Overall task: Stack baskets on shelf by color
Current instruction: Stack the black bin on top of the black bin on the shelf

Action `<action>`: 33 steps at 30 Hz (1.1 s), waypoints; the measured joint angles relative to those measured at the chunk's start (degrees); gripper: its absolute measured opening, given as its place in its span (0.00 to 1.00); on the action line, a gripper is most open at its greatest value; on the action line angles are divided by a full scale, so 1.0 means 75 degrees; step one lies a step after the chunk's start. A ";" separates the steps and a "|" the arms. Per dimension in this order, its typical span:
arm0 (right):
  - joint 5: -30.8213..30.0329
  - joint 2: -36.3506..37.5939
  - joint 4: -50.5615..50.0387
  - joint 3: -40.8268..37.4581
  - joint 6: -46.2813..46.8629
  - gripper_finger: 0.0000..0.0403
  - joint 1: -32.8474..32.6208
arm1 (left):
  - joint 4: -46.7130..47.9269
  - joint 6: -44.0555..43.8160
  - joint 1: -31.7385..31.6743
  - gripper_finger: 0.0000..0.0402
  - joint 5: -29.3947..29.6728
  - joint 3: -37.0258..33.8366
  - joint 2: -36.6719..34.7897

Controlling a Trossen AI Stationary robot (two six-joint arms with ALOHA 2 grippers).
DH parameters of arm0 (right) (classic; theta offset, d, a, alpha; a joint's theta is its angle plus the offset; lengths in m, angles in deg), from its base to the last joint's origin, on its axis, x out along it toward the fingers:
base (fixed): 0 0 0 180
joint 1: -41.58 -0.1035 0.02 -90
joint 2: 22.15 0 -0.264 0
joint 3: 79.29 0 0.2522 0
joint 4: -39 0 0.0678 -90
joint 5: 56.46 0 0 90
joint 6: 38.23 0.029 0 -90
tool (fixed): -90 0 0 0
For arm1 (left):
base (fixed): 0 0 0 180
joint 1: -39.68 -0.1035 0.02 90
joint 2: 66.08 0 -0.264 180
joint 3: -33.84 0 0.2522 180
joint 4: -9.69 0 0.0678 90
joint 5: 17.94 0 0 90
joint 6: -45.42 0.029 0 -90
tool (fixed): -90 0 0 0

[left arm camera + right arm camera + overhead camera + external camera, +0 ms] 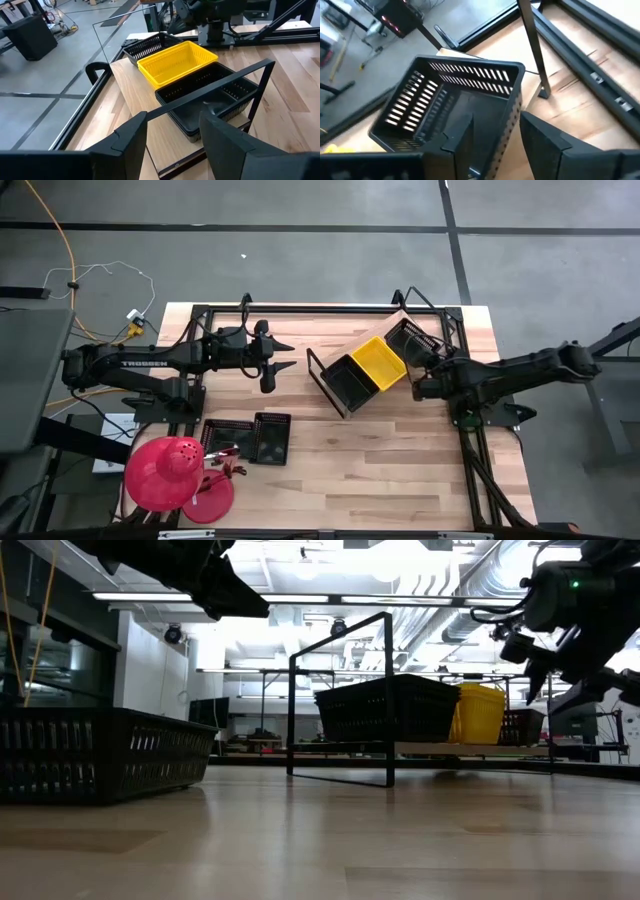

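The slanted wooden shelf (345, 405) in its black frame stands mid-table. On it sit a black basket (350, 383), a yellow basket (380, 363) and another black basket (410, 338) in a row. My right gripper (424, 372) is open at this last basket (455, 100), with one finger inside and one outside its end wall (516, 117). My left gripper (280, 365) hovers open to the left of the shelf, facing it (172, 125). Two more black baskets (247, 438) rest on the table near the front left. My right gripper stands astride the end wall (516, 117) of the black basket, which sits on the shelf's right end. One finger (462, 137) is inside and the other (545, 142) is outside. I cannot tell whether either finger touches the wall.
A red dome-shaped object (165, 472) and a red disc (210, 498) lie at the table's near left corner beside the two loose baskets. Black frame rails (470, 450) run along the table's right and far edges. Bare wood (380, 470) spreads in front of the shelf.
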 joint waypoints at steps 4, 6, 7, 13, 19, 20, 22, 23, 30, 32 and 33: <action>0.0103 0.0244 -0.0246 0.0000 -0.0526 0.37 -0.0001 | 0.0000 0.0003 -0.0003 0.42 0.0000 0.0000 0.0000; 0.0223 0.0395 -0.0329 0.0000 -0.0878 0.37 -0.0001 | 0.0000 0.0002 -0.0001 0.42 0.0001 0.0000 0.0000; 0.0285 0.0478 -0.0321 0.0000 -0.1038 0.37 -0.0003 | 0.0000 0.0002 -0.0003 0.42 0.0000 0.0000 0.0000; 0.0325 0.0903 -0.0616 0.0520 -0.2546 0.37 -0.0006 | -0.0003 0.0003 -0.0003 0.42 0.0003 0.0000 0.0000; -0.0600 0.1043 -0.0760 0.1983 -0.5419 0.37 -0.0006 | -0.0003 0.0006 -0.0003 0.42 0.0000 0.0091 0.0000; -0.0715 0.1043 -0.0655 0.2231 -0.6196 0.37 -0.0006 | -0.0003 0.0032 -0.0003 0.42 0.0000 0.0126 0.0000; -0.0684 0.1032 -0.0128 0.2710 -0.8122 0.37 -0.0006 | -0.0003 0.0152 -0.0003 0.42 -0.0009 0.0196 0.0000; -0.0485 0.1029 0.0173 0.2887 -0.9106 0.37 -0.0006 | -0.0002 0.0189 -0.0002 0.42 -0.0040 0.0227 0.0000; 0.2629 0.1028 0.2634 0.3035 -1.4287 0.37 -0.0006 | -0.0003 0.0067 -0.0001 0.42 -0.0645 0.0344 0.0000; 0.3546 0.1028 0.3431 0.2712 -1.5319 0.37 -0.0006 | -0.0003 -0.0084 0.0000 0.42 -0.0927 0.0344 0.0000; 0.3921 0.1025 0.3918 0.2517 -1.5689 0.37 -0.0003 | -0.0003 -0.0173 0.0001 0.42 -0.1038 0.0344 0.0000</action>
